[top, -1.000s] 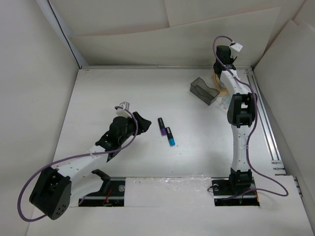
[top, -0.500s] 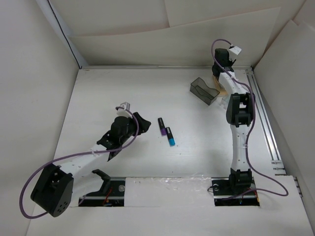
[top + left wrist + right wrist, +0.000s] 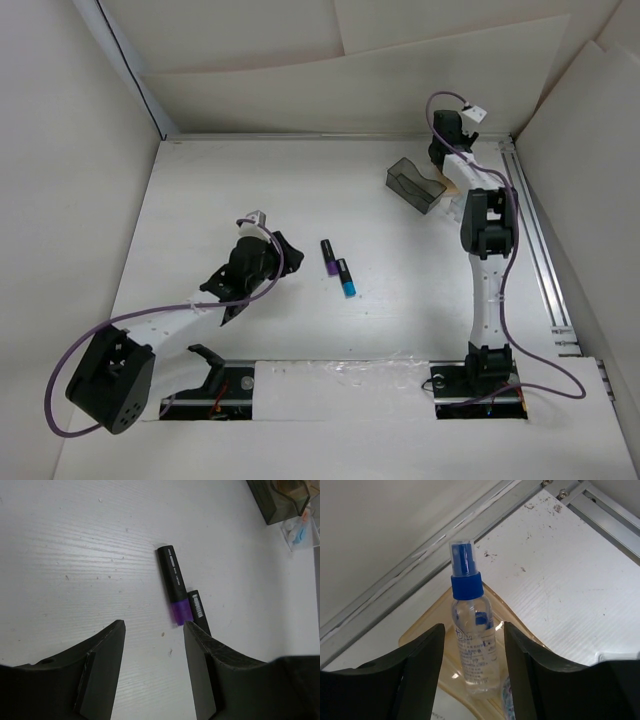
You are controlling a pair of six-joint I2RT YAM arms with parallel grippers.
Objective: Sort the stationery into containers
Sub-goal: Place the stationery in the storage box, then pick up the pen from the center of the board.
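A black-and-purple marker [image 3: 327, 255] and a black-and-light-blue marker [image 3: 346, 277] lie side by side on the white table. In the left wrist view the purple marker [image 3: 175, 587] and the second marker [image 3: 200, 612] lie just ahead of my open, empty left gripper [image 3: 154, 627]. That gripper [image 3: 280, 250] is left of the markers. My right gripper [image 3: 474, 626] is open over the tan-amber bin [image 3: 420, 635]. A clear bottle with a blue cap [image 3: 470, 645] sits in that bin, between the fingers but not touched. The dark grey bin [image 3: 415, 185] is left of my right gripper [image 3: 447, 160].
A clear bin [image 3: 300, 530] holding light-blue and orange things stands next to the dark bin [image 3: 272, 500]. A metal rail [image 3: 540, 250] runs along the right edge. White walls close in the back and sides. A patterned round thing [image 3: 507, 700] shows partly beside the bottle.
My left arm has shifted slightly toward the markers. My right wrist has come down a little over the tan bin. The markers have not moved.
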